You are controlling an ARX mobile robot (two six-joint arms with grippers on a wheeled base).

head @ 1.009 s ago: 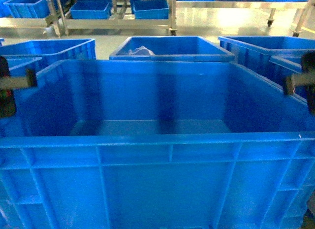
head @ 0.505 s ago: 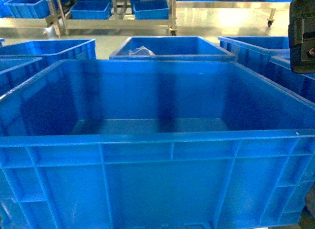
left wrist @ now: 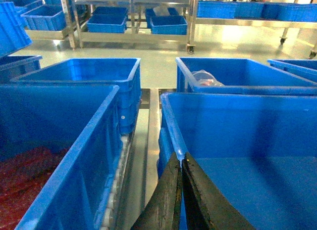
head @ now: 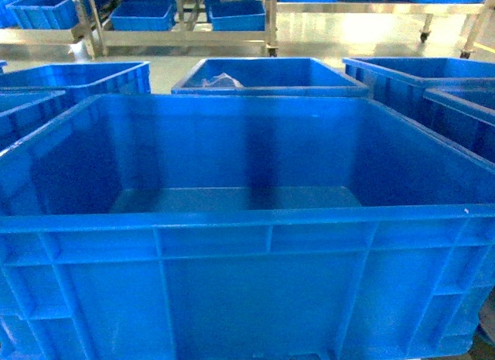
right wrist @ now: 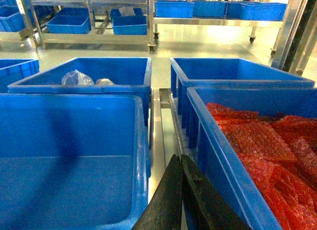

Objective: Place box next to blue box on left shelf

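Note:
The box [head: 263,275] is a large, empty bright-blue crate that fills the middle of the head view; neither gripper shows there. In the left wrist view my left gripper [left wrist: 180,160] is shut and empty, its tips just behind the box's left rim [left wrist: 171,121]. To its left stands a blue box [left wrist: 94,136] with red material inside, resting on the left shelf's white rollers [left wrist: 118,183]. My right gripper [right wrist: 180,158] is shut on nothing, over the grey rail [right wrist: 161,126] between the box [right wrist: 64,141] and another crate.
On the right stands a blue crate [right wrist: 218,141] full of red bubble wrap. Behind the box are three more blue crates; the middle one [head: 271,73] holds a plastic bag. Metal racks [head: 186,35] with blue crates line the far side of the floor.
One second ago both grippers were at the box's side rims in the head view. The right one then rose to the upper right. Now neither shows there. The box has stayed put.

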